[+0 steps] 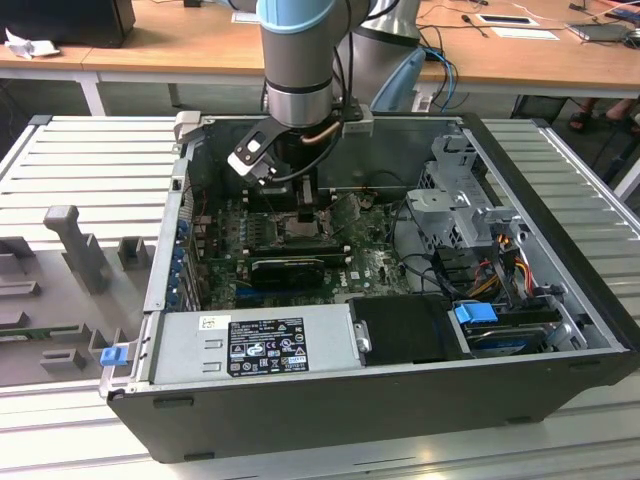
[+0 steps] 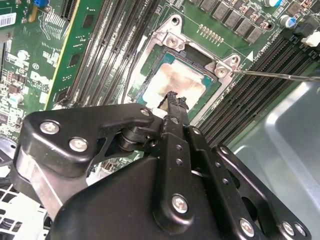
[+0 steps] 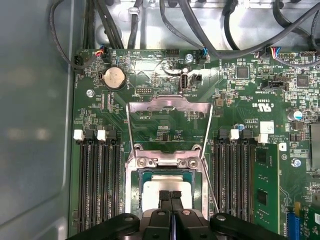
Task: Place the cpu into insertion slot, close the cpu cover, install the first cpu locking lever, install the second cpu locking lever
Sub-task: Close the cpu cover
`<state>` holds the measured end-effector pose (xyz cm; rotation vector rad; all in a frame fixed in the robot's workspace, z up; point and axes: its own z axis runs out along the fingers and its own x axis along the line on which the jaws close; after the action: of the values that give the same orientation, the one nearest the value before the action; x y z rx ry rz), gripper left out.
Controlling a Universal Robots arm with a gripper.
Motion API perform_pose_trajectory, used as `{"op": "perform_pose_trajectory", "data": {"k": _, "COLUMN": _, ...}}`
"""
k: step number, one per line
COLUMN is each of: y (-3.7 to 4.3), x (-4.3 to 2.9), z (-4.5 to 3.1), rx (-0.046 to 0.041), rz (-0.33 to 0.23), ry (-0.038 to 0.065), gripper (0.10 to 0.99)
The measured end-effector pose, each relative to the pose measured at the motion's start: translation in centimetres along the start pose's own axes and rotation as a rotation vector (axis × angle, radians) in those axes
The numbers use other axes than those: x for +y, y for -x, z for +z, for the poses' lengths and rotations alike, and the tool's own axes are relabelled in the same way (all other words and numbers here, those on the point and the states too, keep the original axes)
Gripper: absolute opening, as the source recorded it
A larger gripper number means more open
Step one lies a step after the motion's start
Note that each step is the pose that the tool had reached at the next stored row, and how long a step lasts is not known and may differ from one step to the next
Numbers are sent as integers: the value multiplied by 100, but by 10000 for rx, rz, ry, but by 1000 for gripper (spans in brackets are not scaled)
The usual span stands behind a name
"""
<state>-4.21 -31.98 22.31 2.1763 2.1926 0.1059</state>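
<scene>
Fingers of mine are pressed together with nothing pinched, tips right over the cpu, which lies flat in the insertion slot; whether they touch its silver top I cannot tell. Just beyond the slot the cpu cover is hinged open, with green motherboard around it. In the exterior view my gripper reaches down into the open computer case, upper middle of the frame.
</scene>
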Motion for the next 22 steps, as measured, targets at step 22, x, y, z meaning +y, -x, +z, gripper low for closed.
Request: {"op": "perform_pose_trajectory", "data": {"k": 22, "y": -3, "x": 57, "z": -261, "rx": 6, "rz": -2, "ry": 1, "gripper": 106}}
